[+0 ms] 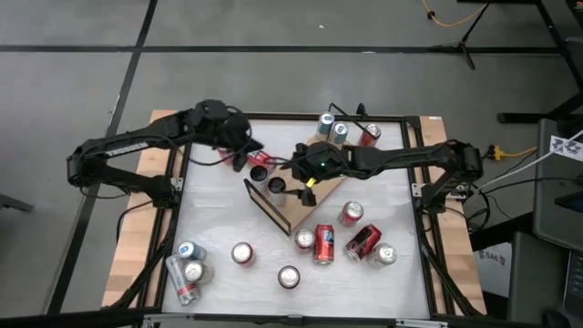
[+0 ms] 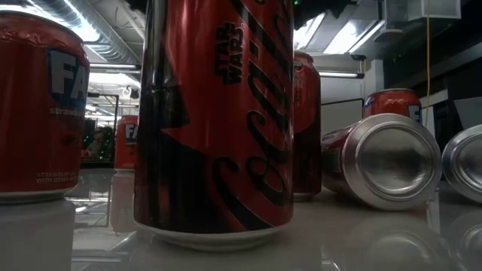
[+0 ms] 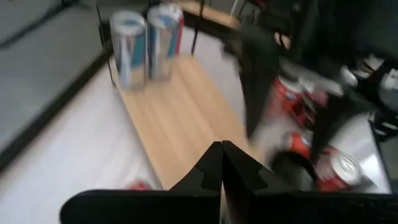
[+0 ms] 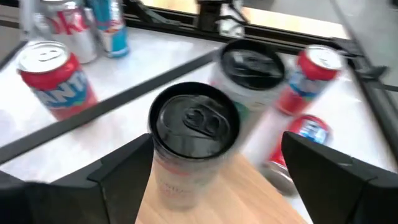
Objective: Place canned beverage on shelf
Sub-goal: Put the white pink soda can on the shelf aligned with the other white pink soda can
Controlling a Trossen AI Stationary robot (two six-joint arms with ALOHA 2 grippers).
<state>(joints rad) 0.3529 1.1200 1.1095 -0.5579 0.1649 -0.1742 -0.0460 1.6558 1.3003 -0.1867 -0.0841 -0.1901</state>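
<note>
The light-wood shelf (image 1: pixel 314 196) lies slantwise on the white table, with several cans (image 1: pixel 339 130) standing at its far end; two of them show in the left wrist view (image 3: pixel 148 43). A black-topped can (image 4: pixel 194 134) stands upright on the shelf's near-left end, just inside the wire rail (image 4: pixel 112 102). My right gripper (image 4: pixel 214 171) is open, with one finger on either side of this can and a gap at each side; it also shows in the high view (image 1: pixel 290 179). A second black-topped can (image 4: pixel 252 62) stands just behind it. My left gripper (image 3: pixel 221 158) is shut and empty, above the table by the shelf's left side.
Loose cans stand and lie on the table toward the near edge: red ones (image 1: pixel 323 244) near the middle and right, silver and blue ones (image 1: pixel 187 264) at the near left. In the low view a red cola can (image 2: pixel 215 113) fills the front. A black frame (image 1: pixel 414 173) borders the table.
</note>
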